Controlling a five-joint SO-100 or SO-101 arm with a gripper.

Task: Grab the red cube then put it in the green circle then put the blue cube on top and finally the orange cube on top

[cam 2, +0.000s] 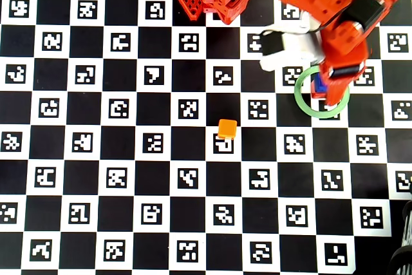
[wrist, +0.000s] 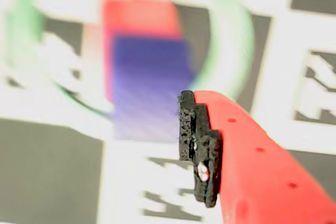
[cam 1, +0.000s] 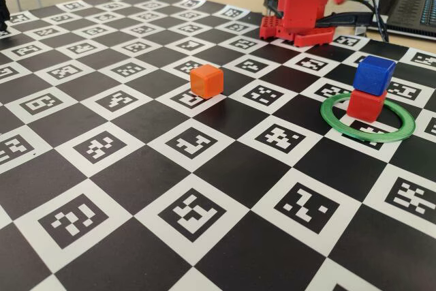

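Note:
The blue cube [cam 1: 374, 74] sits on top of the red cube [cam 1: 366, 107], and both stand inside the green circle [cam 1: 328, 117] at the right of the fixed view. Off to the left, the orange cube [cam 1: 206, 80] rests alone on the board. In the wrist view my gripper [wrist: 110, 145] hovers above the stack and touches neither cube. Only its right finger pad [wrist: 198, 145] shows, beside the blurred blue cube [wrist: 149, 82], the red cube [wrist: 142, 17] and the green circle [wrist: 231, 40]. The overhead view has the arm covering the upper right part of the green circle [cam 2: 325, 115]; the orange cube [cam 2: 226, 128] lies lower left.
The board is a black-and-white checker of printed markers. The red arm base [cam 1: 300, 5] stands at its far edge, with cables and a laptop [cam 1: 412, 5] behind it on the right.

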